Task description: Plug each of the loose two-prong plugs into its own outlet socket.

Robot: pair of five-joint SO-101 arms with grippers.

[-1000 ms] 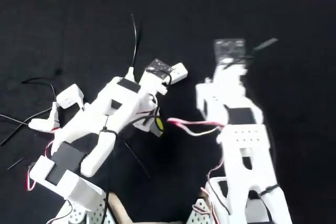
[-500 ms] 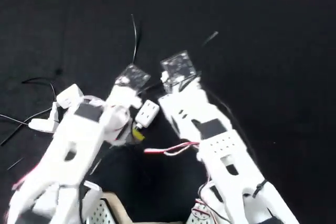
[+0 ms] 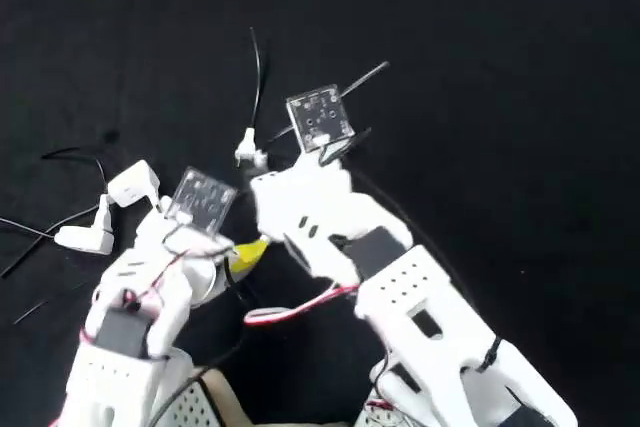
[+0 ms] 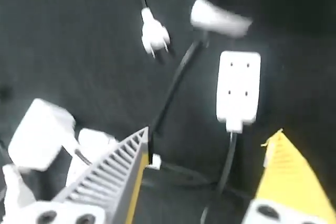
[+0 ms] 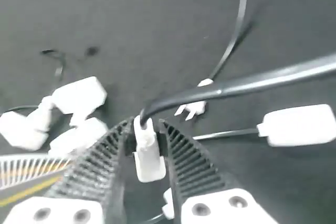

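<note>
My right gripper (image 5: 144, 124) is shut on a small white plug (image 5: 147, 156) whose thick black cable (image 5: 247, 83) runs off to one side. Just beyond it lies a loose two-prong plug (image 5: 193, 107) (image 3: 247, 147) on a thin black cord (image 3: 257, 67). A white outlet block with two socket pairs (image 4: 239, 85) lies ahead of my left gripper (image 4: 210, 131), which is open and holds nothing; its yellow finger (image 3: 245, 250) shows in the high view. The same block (image 5: 299, 124) lies off to one side of the right gripper. The right arm (image 3: 330, 222) covers it in the high view.
Several white adapter blocks (image 3: 130, 185) (image 3: 85, 237) with thin black wires (image 3: 40, 227) lie at the left of the black table (image 3: 520, 97). A red and white servo lead (image 3: 300, 304) hangs between the arms. The two arms stand close together at centre front.
The right arm swung left to the table's middle, near the loose plug. The left arm rose and moved a little to the left. The outlet block moved nearer the front edge and is now under the right arm.
</note>
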